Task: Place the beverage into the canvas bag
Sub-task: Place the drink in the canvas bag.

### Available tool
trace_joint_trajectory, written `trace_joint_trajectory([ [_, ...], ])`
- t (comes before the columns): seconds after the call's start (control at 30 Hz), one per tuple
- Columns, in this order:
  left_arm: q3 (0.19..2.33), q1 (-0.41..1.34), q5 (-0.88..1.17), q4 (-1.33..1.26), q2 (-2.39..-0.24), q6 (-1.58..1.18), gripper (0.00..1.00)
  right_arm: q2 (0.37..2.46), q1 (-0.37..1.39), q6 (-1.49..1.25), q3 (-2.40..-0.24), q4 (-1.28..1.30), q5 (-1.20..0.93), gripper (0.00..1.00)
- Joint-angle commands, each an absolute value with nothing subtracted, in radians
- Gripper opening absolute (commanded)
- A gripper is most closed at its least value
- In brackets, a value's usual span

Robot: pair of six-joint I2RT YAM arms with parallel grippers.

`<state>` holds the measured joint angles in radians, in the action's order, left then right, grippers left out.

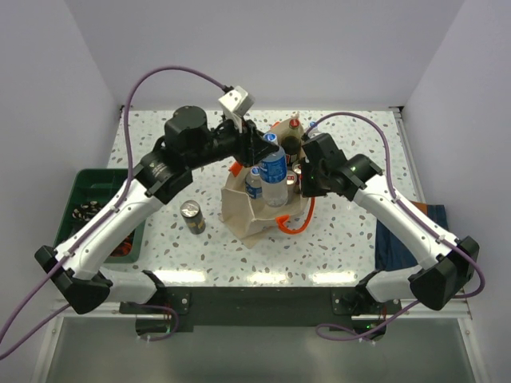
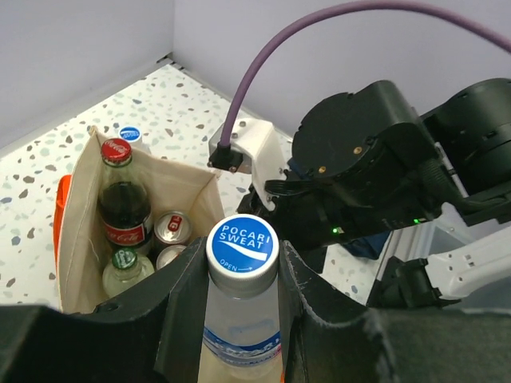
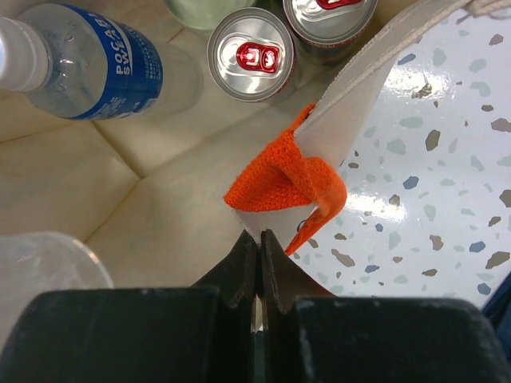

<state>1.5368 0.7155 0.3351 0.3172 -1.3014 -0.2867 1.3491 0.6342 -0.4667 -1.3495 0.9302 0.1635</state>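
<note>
- At the far left of the speckled table (image 1: 351, 239), a green tray (image 1: 88, 182) sits under the left arm, with small dark items in it that are too small to make out.
- Just right of the tray, a single drinks can (image 1: 192, 216) stands upright on the table, apart from the bag.
- The left gripper (image 2: 242, 319) reaches in from the left, its fingers (image 2: 188, 311) clamped on either side of the neck of a Pocari Sweat bottle (image 2: 241, 249).
- The bottle is clear with a blue cap and blue label, held upright.
- From above, the bottle overlaps the open mouth of the canvas bag (image 1: 243, 214). Whether its base is already inside is hidden.
- The canvas bag is beige and boxy, standing open in the middle of the table between the two grippers.
- Inside the bag stand a cola bottle (image 2: 124, 203) with a red cap, a pale bottle with a green cap (image 2: 124, 267) and two silver cans (image 2: 170, 229).
- An orange strap handle (image 1: 291, 223) droops over the bag's right side.
- The right gripper (image 3: 257, 249) meets the bag from the right, fingers pressed together on its rim, pinching the canvas just below an orange tab (image 3: 291, 179).
- At the far right, a dark blue cloth (image 1: 395, 239) lies on the table, partly under the right arm.
</note>
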Motion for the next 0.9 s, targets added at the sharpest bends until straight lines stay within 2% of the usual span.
trace_joint_trajectory([
  [0.0,1.539,0.767,0.174,0.143,-1.29,-0.238,0.0,1.362,0.634,-0.449,-1.342,0.942,0.184,0.0],
  [0.47,1.333,0.879,-0.179,-0.021,-1.29,-0.241,0.0,1.355,0.634,-0.459,-1.382,0.969,0.207,0.0],
  [0.87,1.198,0.896,-0.265,-0.158,-1.281,-0.25,0.0,1.338,0.632,-0.466,-1.427,1.006,0.229,0.0],
])
